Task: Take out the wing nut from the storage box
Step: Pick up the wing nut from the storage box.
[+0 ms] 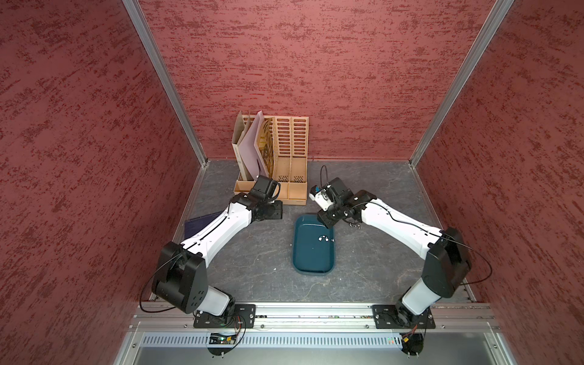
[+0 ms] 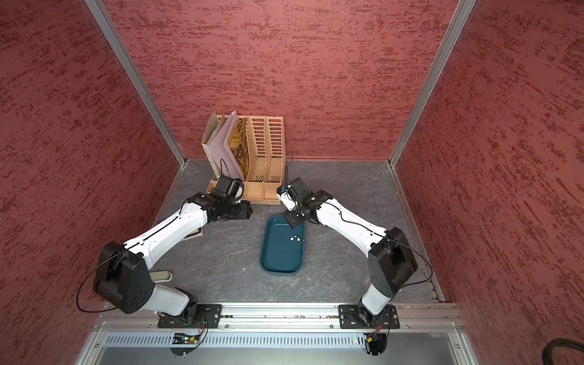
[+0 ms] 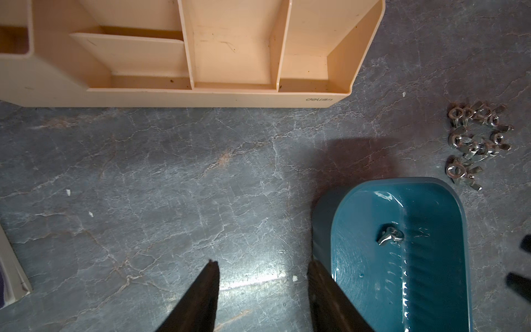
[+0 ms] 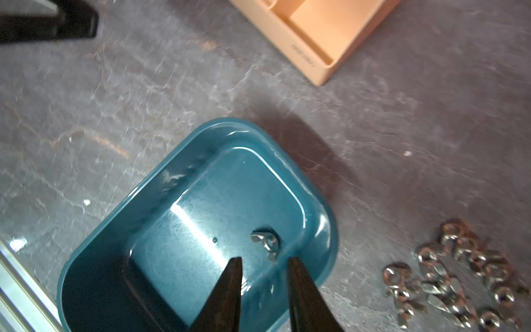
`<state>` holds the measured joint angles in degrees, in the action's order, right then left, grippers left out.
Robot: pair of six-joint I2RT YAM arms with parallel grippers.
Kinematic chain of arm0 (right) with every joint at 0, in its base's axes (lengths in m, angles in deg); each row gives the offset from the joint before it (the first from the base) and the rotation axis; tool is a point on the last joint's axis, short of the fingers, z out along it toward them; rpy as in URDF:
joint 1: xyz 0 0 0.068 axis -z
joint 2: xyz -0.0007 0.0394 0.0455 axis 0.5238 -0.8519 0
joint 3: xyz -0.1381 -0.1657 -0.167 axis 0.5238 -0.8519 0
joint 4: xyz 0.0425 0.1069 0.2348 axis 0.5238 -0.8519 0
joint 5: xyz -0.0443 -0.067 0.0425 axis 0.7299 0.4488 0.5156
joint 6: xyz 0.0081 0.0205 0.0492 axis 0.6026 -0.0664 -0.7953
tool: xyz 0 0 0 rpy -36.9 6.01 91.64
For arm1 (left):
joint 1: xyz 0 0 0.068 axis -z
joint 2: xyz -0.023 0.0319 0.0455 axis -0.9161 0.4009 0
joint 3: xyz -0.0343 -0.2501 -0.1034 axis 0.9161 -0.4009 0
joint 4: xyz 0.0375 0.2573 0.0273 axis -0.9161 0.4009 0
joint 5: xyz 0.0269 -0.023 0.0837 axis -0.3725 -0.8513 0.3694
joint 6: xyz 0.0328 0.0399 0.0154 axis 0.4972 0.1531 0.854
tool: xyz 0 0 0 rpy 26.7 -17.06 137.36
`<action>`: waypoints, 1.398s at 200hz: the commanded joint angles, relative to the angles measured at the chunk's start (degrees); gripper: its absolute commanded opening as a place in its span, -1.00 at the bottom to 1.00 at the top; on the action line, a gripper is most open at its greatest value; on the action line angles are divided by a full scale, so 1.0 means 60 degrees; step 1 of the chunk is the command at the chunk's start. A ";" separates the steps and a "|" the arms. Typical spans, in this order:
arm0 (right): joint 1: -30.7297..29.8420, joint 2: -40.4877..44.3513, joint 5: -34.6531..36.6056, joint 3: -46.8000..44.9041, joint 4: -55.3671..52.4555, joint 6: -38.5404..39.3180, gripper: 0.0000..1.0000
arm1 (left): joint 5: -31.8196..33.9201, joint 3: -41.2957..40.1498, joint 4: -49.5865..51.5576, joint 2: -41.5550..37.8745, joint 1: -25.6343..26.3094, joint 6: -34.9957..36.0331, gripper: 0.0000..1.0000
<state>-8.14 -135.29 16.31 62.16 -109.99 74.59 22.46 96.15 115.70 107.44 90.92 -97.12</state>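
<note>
1. Fingers (image 4: pixel 227 287) of the right gripper (image 4: pixel 265 260) stand apart and empty above the storage box (image 4: pixel 155 195). The left gripper (image 3: pixel 263 264) is likewise parted, holding nothing, over the table (image 3: pixel 143 172).
2. Judging by that pose, the reach into the box is in hand.
3. Just beside the box lies a heap of wing nuts (image 4: pixel 459 276).
4. One wing nut (image 4: pixel 265 243) lies inside, near a wall. The next move needs a descent and a straddling pinch clear of that wall.

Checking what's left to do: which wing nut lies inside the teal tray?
The lone wing nut on the tray floor; all the others sit in a pile on the table beside it.
</note>
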 commanded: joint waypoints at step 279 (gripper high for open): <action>-0.0234 -0.4158 0.1517 0.2584 -0.3446 0.1581 -0.37 | 0.0174 -0.0200 -0.0018 -0.0406 -0.0328 0.0138 0.07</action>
<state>-9.82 -159.07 23.52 75.23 -129.07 84.30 23.26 95.10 115.68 106.06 89.35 -97.07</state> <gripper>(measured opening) 0.323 0.537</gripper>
